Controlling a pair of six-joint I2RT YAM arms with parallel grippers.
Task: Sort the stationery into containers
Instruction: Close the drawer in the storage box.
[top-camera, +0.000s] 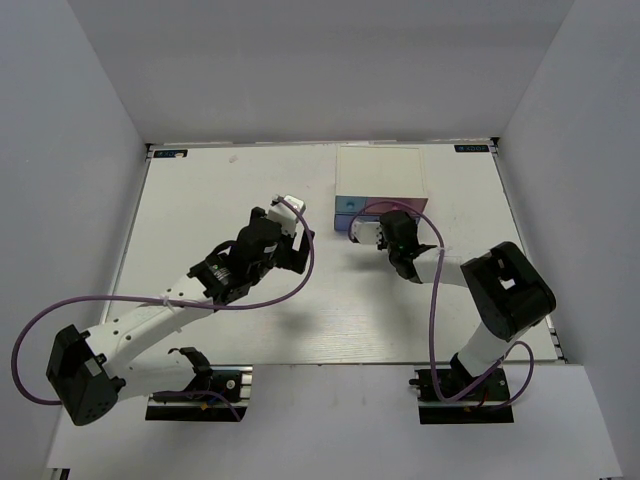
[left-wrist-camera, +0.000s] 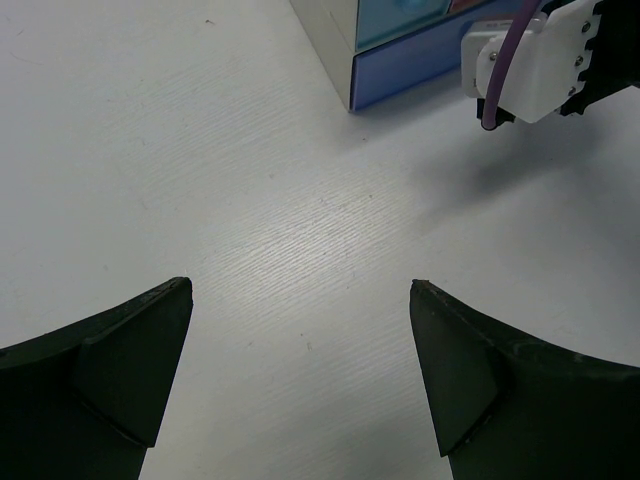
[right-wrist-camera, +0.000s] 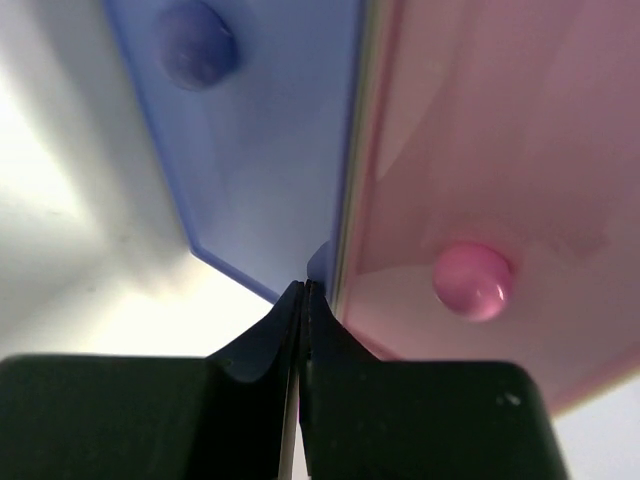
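Two arms over the white woodgrain worktop (top-camera: 230, 200), and they're doing very different things. The white box-shaped desktop organiser (top-camera: 380, 172) sits toward the far edge, a bit right of centre, with its pastel fronts facing the arm bases.

The right pincer (right-wrist-camera: 303, 292) is right up against those fronts. Its two black fingers are pressed flat together with nothing visible between them. The tips sit at the seam where the lavender-blue plastic drawer front (right-wrist-camera: 270, 130) meets the pink translucent plastic drawer front (right-wrist-camera: 500, 130). The round blue knob (right-wrist-camera: 195, 45) is off to the upper left of the tips, and the round pink knob (right-wrist-camera: 472, 280) is just to their right.

The left pincer (left-wrist-camera: 300, 290) hangs over bare worktop, near the organiser's front left corner but well clear of it. Its fingers are spread wide and it has hold of nothing. From its wrist camera you can see the lavender-blue front at the bottom of the stack with a teal drawer front (left-wrist-camera: 400, 20) above it. The right arm's white wrist housing (left-wrist-camera: 535, 60) is parked just in front of them.
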